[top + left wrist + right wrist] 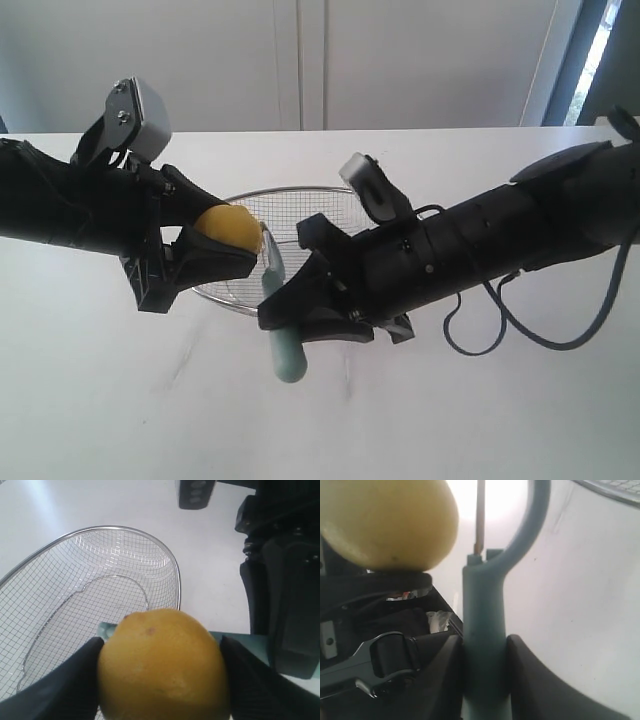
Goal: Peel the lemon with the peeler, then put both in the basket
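While the left hand (233, 238) clamps one lemon (226, 222), the right hand (292, 280) grips one peeler (287, 355) near one basket (300, 190).

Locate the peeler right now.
Exterior view, centre: the peeler is clamped in the right pincer, handle hanging below it, head up beside the lemon that the left pincer holds, by the basket's near rim.

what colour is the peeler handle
The peeler handle is pale teal, clearest in the right wrist view.

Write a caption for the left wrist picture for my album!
The left gripper holds the lemon by the basket, the peeler peeking out behind.
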Controlling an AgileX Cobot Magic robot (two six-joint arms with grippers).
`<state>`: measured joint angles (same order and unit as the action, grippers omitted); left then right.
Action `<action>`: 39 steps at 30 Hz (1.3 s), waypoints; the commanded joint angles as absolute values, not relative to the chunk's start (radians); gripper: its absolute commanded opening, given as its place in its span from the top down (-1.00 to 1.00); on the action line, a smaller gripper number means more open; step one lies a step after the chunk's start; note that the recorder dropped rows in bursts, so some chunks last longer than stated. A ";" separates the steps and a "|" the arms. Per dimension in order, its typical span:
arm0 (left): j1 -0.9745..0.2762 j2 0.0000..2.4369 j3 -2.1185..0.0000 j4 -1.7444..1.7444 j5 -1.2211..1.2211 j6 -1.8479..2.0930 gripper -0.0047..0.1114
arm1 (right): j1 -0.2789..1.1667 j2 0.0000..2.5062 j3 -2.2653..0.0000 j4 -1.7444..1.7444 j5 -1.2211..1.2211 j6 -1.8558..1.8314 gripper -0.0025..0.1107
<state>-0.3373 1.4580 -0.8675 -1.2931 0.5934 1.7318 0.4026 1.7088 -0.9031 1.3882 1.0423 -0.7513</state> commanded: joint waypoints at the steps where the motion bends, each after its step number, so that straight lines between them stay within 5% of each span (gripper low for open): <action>1: -0.344 1.444 -0.866 -1.318 0.614 1.735 0.92 | 0.356 1.705 -0.923 1.415 1.126 -0.763 0.96; 16: -0.344 1.444 -0.866 -1.318 0.614 1.735 0.92 | 0.111 1.416 -0.968 1.385 1.207 -0.833 0.96; 28: -0.344 1.444 -0.866 -1.318 0.620 1.735 0.92 | 0.109 1.367 -0.964 1.066 0.937 -0.665 0.96; 39: -0.344 1.444 -0.866 -1.318 0.620 1.735 0.92 | 0.111 1.511 -0.917 1.151 0.928 -0.667 0.96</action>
